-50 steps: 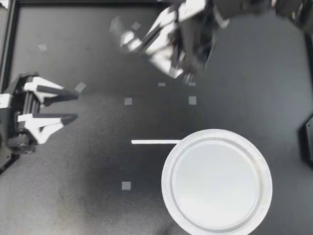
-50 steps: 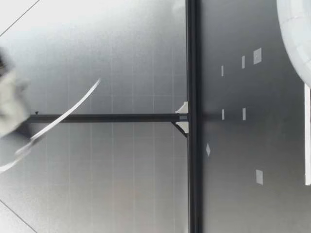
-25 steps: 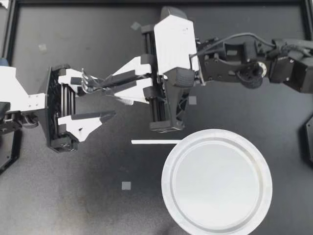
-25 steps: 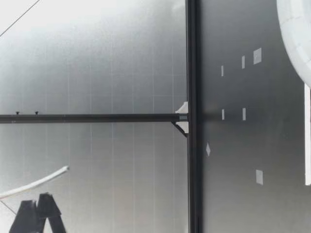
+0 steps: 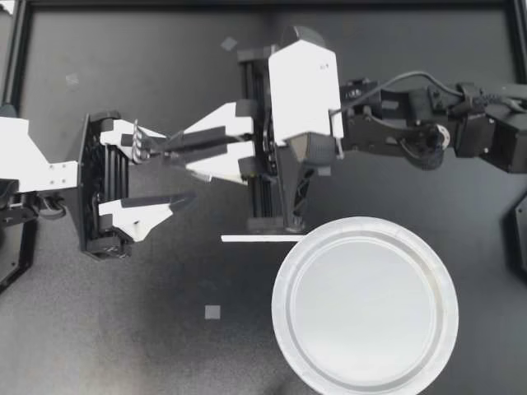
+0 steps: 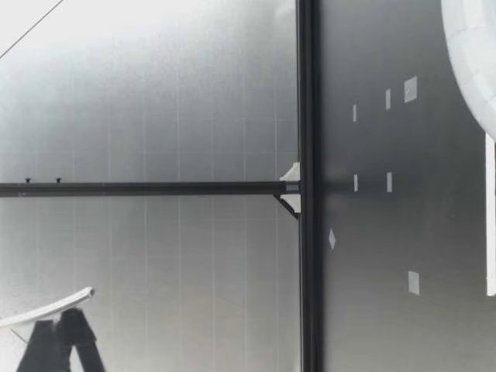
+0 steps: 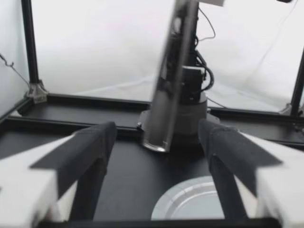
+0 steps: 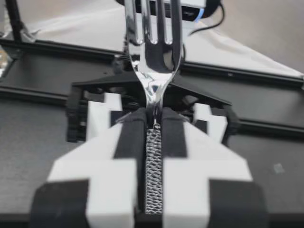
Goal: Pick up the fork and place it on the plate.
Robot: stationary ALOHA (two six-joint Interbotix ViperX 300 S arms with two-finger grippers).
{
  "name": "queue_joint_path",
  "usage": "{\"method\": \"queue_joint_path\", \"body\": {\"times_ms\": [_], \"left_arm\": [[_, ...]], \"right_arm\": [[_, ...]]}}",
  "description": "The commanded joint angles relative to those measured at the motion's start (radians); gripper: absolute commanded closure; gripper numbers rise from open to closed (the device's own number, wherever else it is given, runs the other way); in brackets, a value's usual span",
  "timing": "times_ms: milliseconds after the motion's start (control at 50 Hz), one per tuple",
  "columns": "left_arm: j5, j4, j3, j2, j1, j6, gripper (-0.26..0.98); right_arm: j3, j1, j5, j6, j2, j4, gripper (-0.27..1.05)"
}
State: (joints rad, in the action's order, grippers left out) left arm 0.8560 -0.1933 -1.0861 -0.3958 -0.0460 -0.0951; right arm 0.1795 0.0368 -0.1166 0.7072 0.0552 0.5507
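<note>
A metal fork [image 5: 142, 141] hangs in the air with my right gripper [image 5: 165, 148] shut on its patterned handle, its tines pointing at my left arm. My left gripper [image 5: 169, 169] faces it with its fingers spread wide; the tines lie close to its far finger. In the right wrist view the fork [image 8: 152, 42] sticks out ahead of the closed pads. From the left wrist, the fork [image 7: 171, 80] shows as a shiny blur between the open fingers [image 7: 85, 147], touching neither. The white plate [image 5: 365, 303] lies at the front right, with nothing on it.
A thin white strip [image 5: 262, 239] lies on the black table beside the plate's rim. Small grey tape squares [image 5: 212, 312] dot the surface. A black frame rail [image 5: 16, 74] borders the table. In the low view the fork [image 6: 46, 308] hangs high above the table.
My right arm swung in from the back with the fork while my left arm reached out to meet it. In the last half second both only shifted slightly.
</note>
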Motion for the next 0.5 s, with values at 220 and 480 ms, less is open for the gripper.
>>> {"method": "queue_joint_path", "body": {"times_ms": [220, 480], "left_arm": [[0.029, 0.041, 0.035, 0.02, -0.008, 0.009, 0.0], [0.026, 0.043, 0.026, 0.02, -0.015, 0.011, 0.05]], "right_arm": [[-0.021, -0.018, 0.077, 0.0, -0.009, 0.002, 0.71], [-0.021, -0.018, 0.089, 0.0, -0.003, 0.002, 0.71]]}}
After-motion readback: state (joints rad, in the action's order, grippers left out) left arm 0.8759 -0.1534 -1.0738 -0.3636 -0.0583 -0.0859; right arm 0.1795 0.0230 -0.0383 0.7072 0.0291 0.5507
